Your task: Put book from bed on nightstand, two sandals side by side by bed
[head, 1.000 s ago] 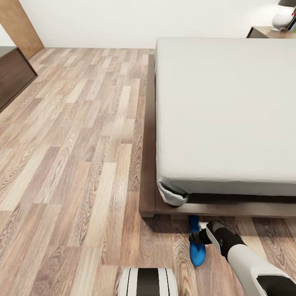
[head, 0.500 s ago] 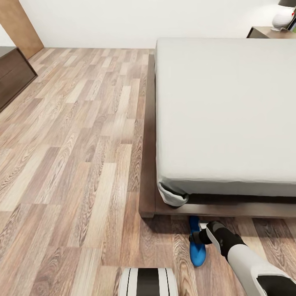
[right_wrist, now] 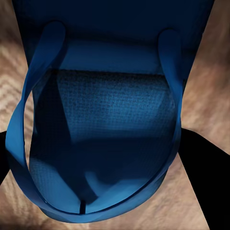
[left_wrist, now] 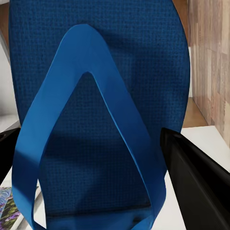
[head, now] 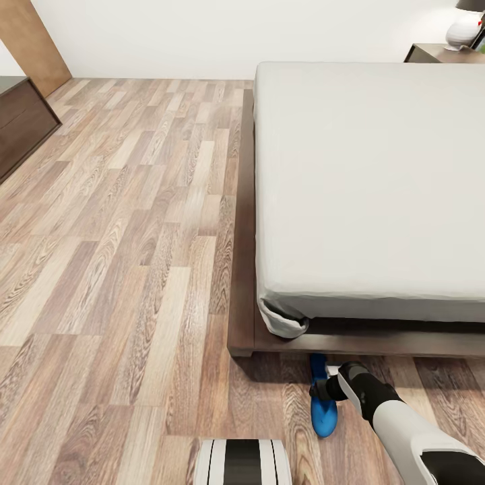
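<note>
Bed [head: 377,182] and floor [head: 121,269] unchanged from a second ago. Right gripper [head: 322,391] still clamped on a sandal [head: 323,411] at the bed's foot, no visible shift. Left gripper [left_wrist: 115,158] clamped on the other sandal [left_wrist: 96,72].

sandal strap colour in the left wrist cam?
Bright blue, a shade lighter than the dark blue textured sole of the sandal. Shows best in the left wrist view.

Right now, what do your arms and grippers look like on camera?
In the head view, the right arm has a white forearm shell, a black wrist section and a black band near the elbow. The right gripper is black. In the wrist views, the fingers are plain matte black wedges, without visible cables or markings.
</note>
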`<state>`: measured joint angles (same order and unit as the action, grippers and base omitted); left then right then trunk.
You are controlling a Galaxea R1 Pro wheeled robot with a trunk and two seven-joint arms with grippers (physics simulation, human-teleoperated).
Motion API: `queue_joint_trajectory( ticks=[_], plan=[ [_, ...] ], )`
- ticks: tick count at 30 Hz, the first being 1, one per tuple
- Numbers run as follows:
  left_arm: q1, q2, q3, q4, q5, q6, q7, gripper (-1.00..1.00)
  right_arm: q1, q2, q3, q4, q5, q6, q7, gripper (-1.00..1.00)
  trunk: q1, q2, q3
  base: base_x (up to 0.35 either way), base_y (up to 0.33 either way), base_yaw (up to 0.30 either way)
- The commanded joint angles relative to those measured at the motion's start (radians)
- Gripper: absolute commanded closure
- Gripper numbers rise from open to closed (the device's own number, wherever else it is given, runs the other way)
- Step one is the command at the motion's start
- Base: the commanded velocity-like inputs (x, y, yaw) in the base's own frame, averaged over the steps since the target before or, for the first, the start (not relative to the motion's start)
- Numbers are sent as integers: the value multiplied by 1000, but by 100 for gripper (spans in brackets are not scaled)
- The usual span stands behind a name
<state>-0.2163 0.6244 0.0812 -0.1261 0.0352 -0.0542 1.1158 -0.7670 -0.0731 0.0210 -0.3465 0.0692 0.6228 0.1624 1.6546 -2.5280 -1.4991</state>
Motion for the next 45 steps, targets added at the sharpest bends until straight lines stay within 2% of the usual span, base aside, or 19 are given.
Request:
queue_joint_trajectory(
  ticks=[1,19,20,45],
  plan=[
    [0,0,3,-1,3,-6,0,100,0,0,2,-2,7,5,6,100,0,0,-1,0,0,0],
    [0,0,3,-1,3,-6,1,100,0,0,2,0,7,5,6,100,0,0,-1,0,0,0],
    [0,0,3,-1,3,-6,1,100,0,0,2,0,7,5,6,-100,0,0,-1,0,0,0],
    [2,0,2,-1,3,-6,-1,100,0,0,2,0,7,5,6,-100,0,0,-1,0,0,0]
  ],
)
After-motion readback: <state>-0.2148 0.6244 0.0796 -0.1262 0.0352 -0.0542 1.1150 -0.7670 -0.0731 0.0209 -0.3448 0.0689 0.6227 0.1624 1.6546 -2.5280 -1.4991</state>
